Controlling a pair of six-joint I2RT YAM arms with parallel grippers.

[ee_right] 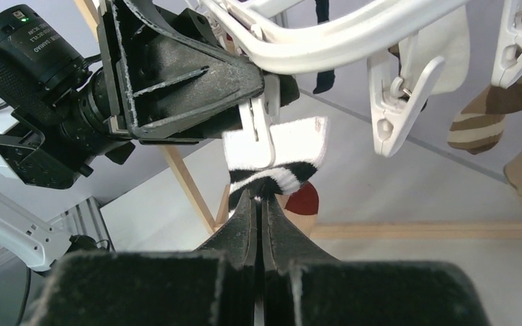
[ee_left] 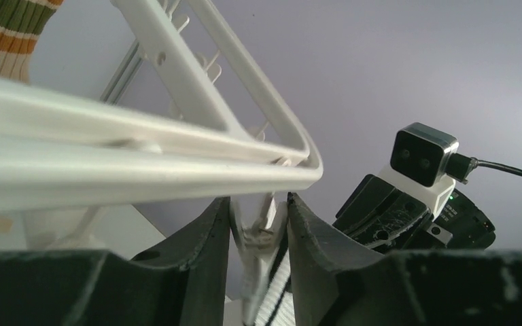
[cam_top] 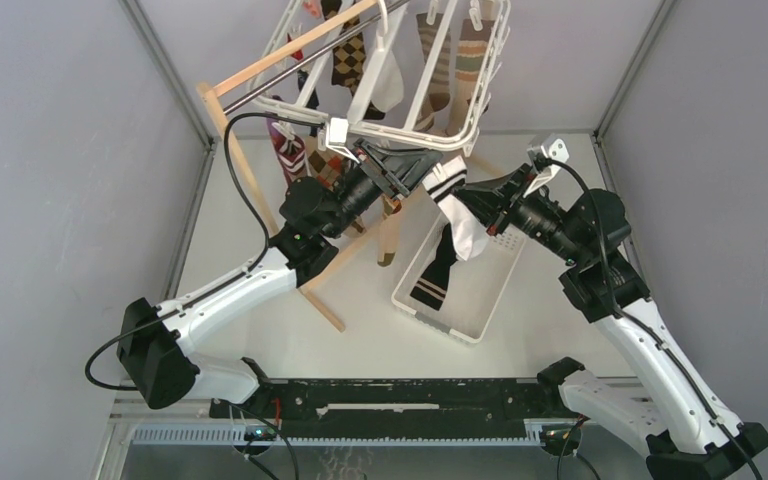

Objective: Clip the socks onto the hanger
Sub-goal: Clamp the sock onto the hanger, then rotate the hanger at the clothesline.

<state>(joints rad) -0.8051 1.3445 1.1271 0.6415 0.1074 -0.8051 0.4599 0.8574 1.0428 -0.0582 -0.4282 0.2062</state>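
The hanger (cam_top: 482, 100) hung tilted at the far side of the tabletop (cam_top: 290, 340), on the rod of a wooden stand (cam_top: 222, 120), with several socks already clipped along it – a brown-and-tan striped sock (cam_top: 475, 50) and an argyle sock (cam_top: 348, 60) among them. Both arms reached up to the frame's near edge.

The left pincer (ee_left: 259, 224) was opening around a small white clip (ee_right: 261, 132) hanging from that edge, one dark finger on each side of it. The right pincer (ee_right: 259, 201) had its fingers squeezed almost together on the black-striped band of the white sock (ee_right: 292, 146), holding the cuff up against the clip. From the right wrist view the clip's lower end lay over the white top of the cuff – whether it had bitten onto the fabric I could not tell.

The rest of that sock hung down from the right pincer, above a white slotted basket (cam_top: 480, 325) on the tabletop. A black sock with white stripes (cam_top: 432, 280) lay inside the basket.
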